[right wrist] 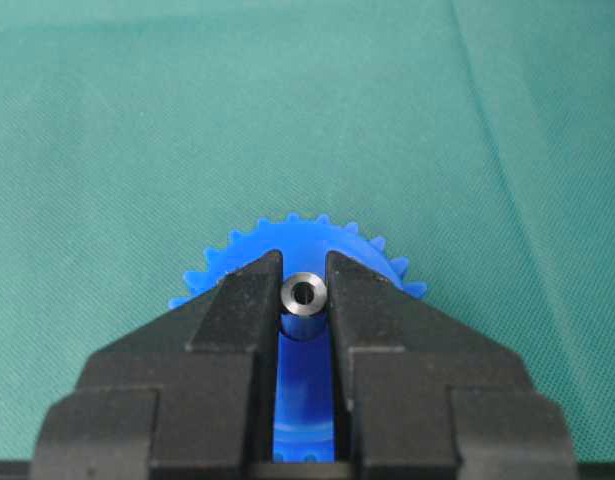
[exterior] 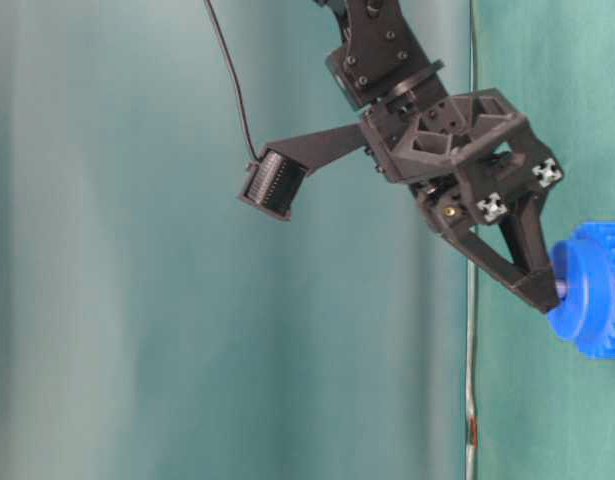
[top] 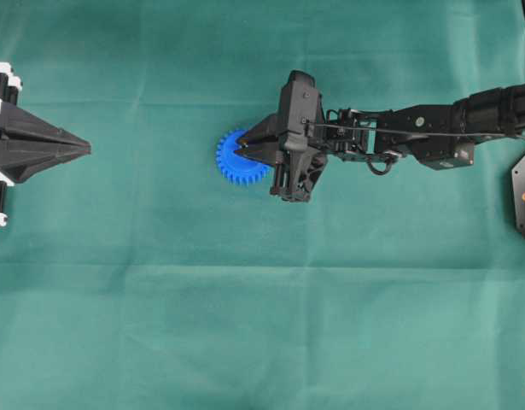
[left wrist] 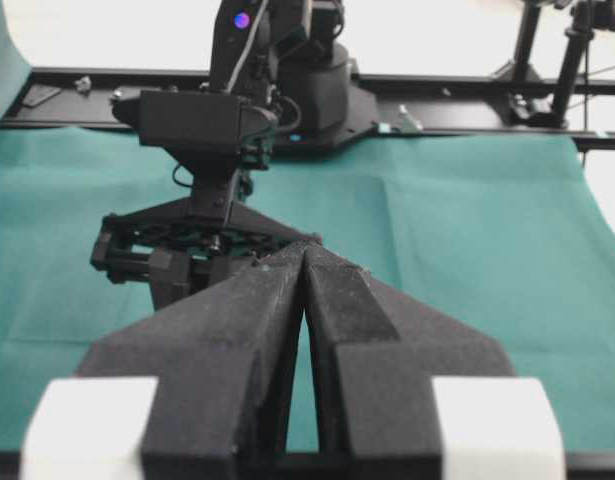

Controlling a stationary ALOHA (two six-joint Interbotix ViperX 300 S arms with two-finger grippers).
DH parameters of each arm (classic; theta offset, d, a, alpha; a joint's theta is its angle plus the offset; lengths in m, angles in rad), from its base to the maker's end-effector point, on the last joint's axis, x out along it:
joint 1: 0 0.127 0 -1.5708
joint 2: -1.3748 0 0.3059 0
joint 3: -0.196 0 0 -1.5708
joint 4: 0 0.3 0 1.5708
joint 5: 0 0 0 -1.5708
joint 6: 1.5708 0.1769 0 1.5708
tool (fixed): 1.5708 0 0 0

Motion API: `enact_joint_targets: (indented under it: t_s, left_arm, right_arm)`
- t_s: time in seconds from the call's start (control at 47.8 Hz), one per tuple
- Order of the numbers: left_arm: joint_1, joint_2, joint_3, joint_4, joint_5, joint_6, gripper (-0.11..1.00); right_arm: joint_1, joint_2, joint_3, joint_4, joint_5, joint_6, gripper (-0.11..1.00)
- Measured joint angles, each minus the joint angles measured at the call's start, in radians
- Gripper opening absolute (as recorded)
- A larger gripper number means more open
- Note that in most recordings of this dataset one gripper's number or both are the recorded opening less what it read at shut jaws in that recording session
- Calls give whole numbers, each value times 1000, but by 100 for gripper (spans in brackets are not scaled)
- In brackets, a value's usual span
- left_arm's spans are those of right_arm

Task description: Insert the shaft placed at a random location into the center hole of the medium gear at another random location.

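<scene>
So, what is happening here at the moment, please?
The right gripper is closed on the shaft, a small silvery pin, and holds it over the middle of the medium gear, a blue toothed wheel lying on the green cloth. In the table-level view the pin's tip is right at the gear's raised hub; how deep it sits cannot be seen. The left gripper is shut and empty at the far left edge.

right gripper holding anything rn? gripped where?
Yes. The right gripper is shut on the shaft, fingertips pinching its sides near the top end, over the medium gear. The left gripper holds nothing.
</scene>
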Motion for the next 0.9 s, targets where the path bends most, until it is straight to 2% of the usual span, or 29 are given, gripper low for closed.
enact_joint_targets:
  t_s: [0.732, 0.774, 0.9]
  left_arm:
    - [0, 0, 0, -2, 0, 0, 0]
    - [0, 0, 0, 0, 0, 0, 0]
    - [0, 0, 0, -2, 0, 0, 0]
  right_arm:
    - [2, 2, 0, 0, 0, 0, 14]
    - [2, 2, 0, 0, 0, 0, 18]
    - [0, 2, 2, 0, 0, 0, 53]
